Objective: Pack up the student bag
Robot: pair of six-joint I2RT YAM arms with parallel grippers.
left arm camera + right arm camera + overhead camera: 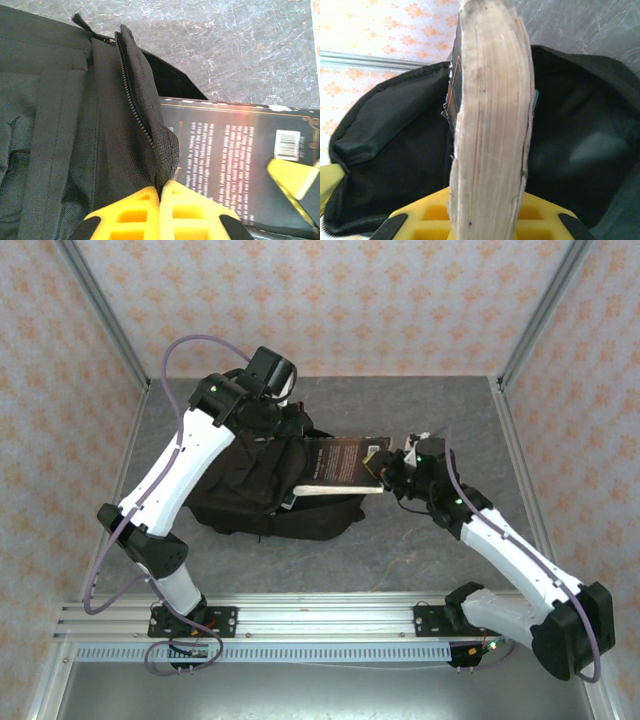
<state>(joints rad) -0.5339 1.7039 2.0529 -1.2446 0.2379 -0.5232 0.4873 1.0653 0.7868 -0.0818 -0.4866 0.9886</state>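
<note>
We see student bag (245,495) on grey table (420,540) | dark book (340,462) overlapping its right side | right gripper (388,468) gripping dark book

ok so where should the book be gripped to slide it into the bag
Its outer end, away from the student bag, coming from the right, clamping both covers. The book is a flat slab pointing into the opening; the right gripper holds it so.

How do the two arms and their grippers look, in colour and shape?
The left arm and right arm have white shells with black joints. A lilac cable runs along each. The left gripper and right gripper have yellow fingers with rectangular cut-outs.
</note>
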